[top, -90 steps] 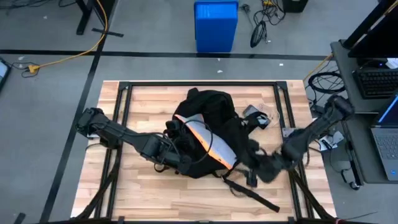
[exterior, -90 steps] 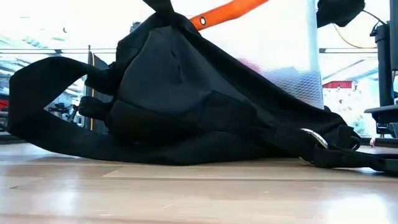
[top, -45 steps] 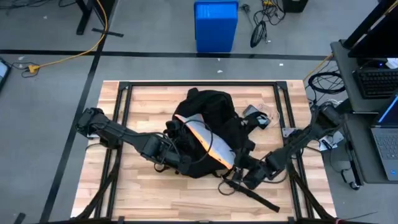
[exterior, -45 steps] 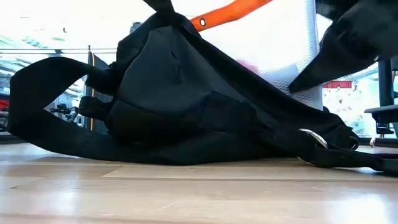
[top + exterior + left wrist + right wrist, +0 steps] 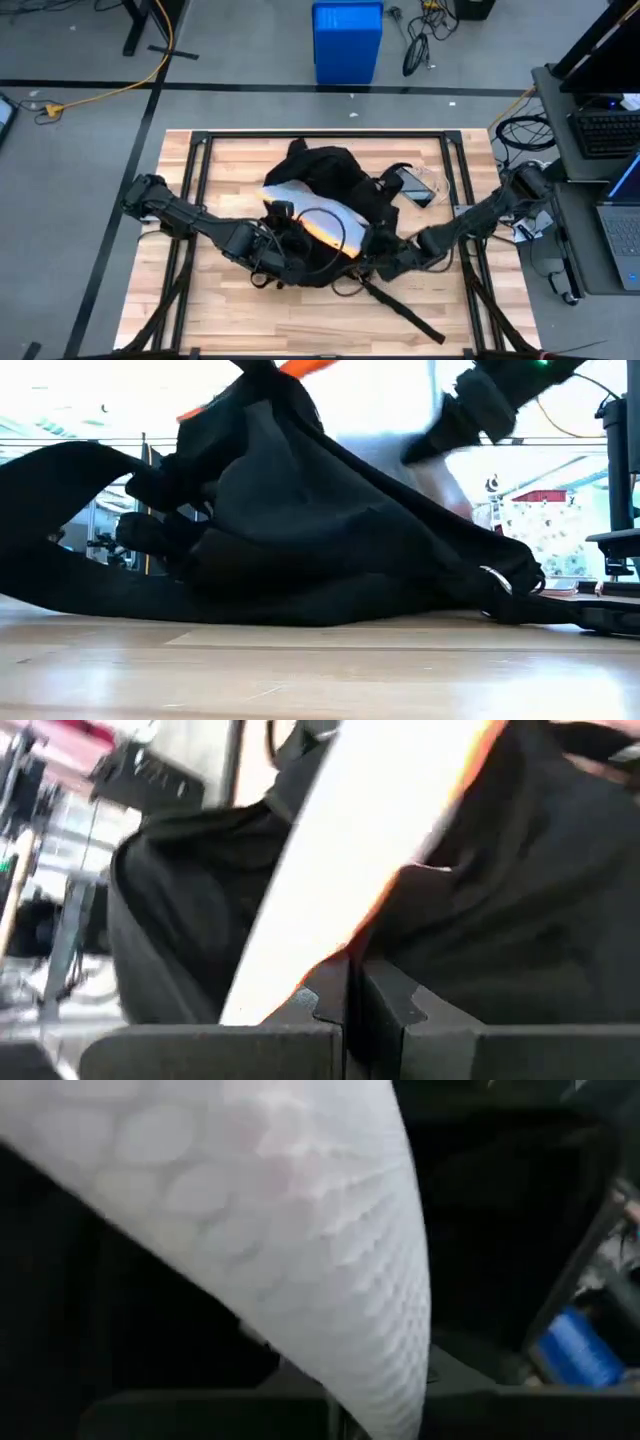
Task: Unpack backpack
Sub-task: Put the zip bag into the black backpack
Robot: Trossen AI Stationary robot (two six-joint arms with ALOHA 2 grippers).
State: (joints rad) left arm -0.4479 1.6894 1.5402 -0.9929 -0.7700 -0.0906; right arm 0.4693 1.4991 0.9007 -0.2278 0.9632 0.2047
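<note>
The black backpack (image 5: 330, 215) lies slumped in the middle of the wooden table, its underside on the boards (image 5: 300, 560). Its opening gapes upward and shows a white bubble-wrap sheet (image 5: 315, 205) beside an orange-edged rim (image 5: 318, 232). My left gripper (image 5: 285, 245) is at the backpack's near left side, shut on that rim. My right gripper (image 5: 385, 262) reaches in from the right at the opening's near right end, shut, with the bubble wrap (image 5: 300, 1210) filling its wrist view. A black strap (image 5: 405, 310) trails toward the near right corner. My left gripper pinches the orange-edged rim (image 5: 335, 960) of the backpack's opening between its two shut fingers, coming level from the table's left. The rim stands lifted above the backpack's body, which stays on the table. My right gripper has the bubble wrap's lower edge (image 5: 385, 1405) running down between its fingers, coming from the table's right; the wrap hides the contact itself.
A dark flat item with small bits (image 5: 415, 187) lies on the table just far right of the backpack. Black frame rails (image 5: 200, 200) run along the table's sides. A blue bin (image 5: 347, 40) stands on the floor beyond the far edge.
My right gripper has gone toward the table's left, in under the backpack's opening, and has shut there. The backpack has shifted toward the left and slumped, its white inside turned more upward.
</note>
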